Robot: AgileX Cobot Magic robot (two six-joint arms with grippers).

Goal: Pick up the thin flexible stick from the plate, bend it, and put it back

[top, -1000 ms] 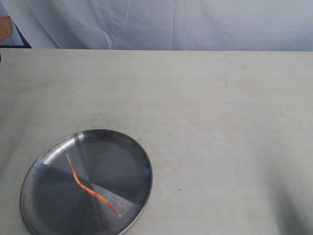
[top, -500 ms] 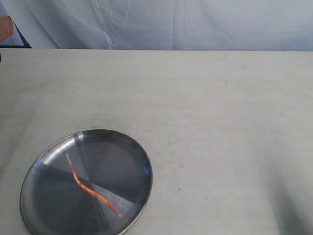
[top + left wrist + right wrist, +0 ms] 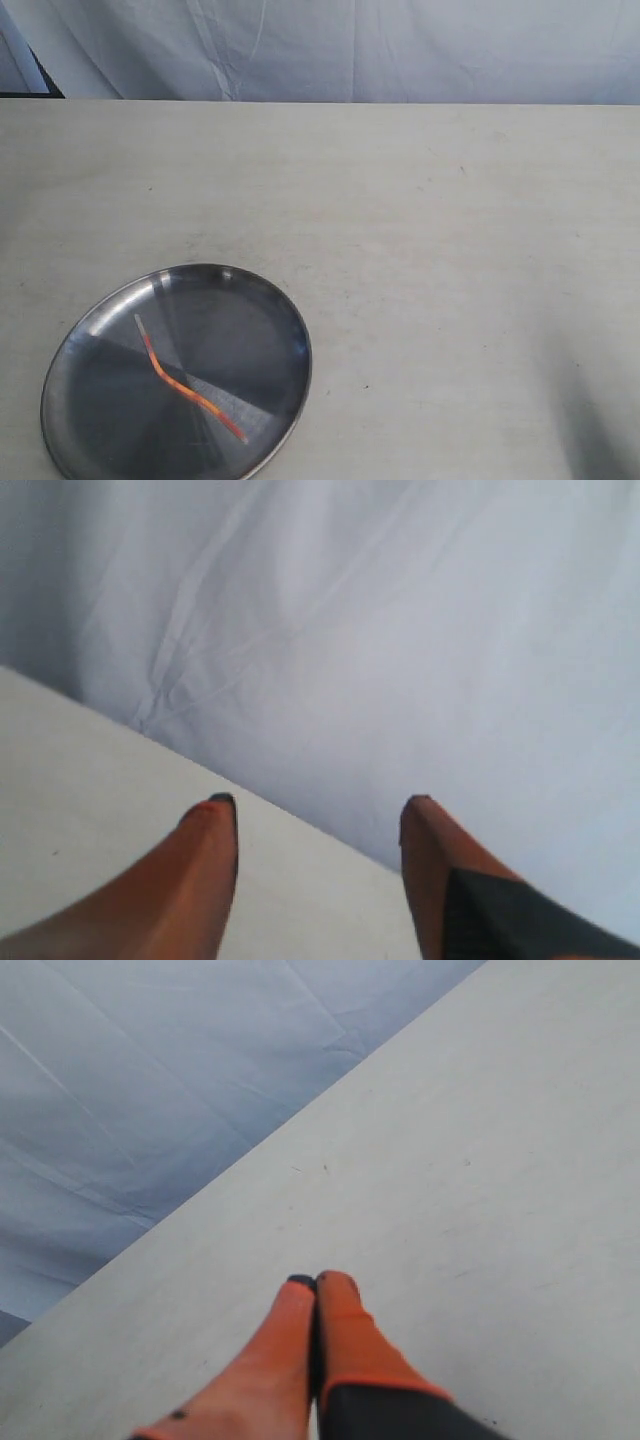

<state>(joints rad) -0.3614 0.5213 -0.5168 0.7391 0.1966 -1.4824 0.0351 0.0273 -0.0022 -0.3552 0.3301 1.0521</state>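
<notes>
The thin flexible stick (image 3: 187,385), red-orange with a pale end and a kink near its middle, lies inside the shiny steel plate (image 3: 265,305) at the table's front left in the exterior view. Neither gripper appears in that view. In the left wrist view my left gripper (image 3: 318,805) is open, its orange fingers wide apart with only table and white cloth between them. My right gripper (image 3: 316,1280) is shut in the right wrist view, its fingertips pressed together with nothing held, over bare table. Plate and stick are out of both wrist views.
A white cloth backdrop (image 3: 380,45) hangs behind the pale table (image 3: 430,250). A dark edge (image 3: 40,85) shows at the far left by the table's back corner. A faint shadow (image 3: 600,420) falls on the table's front right.
The orange object at the exterior view's top left corner has withdrawn out of frame. Plate and stick have not moved.
</notes>
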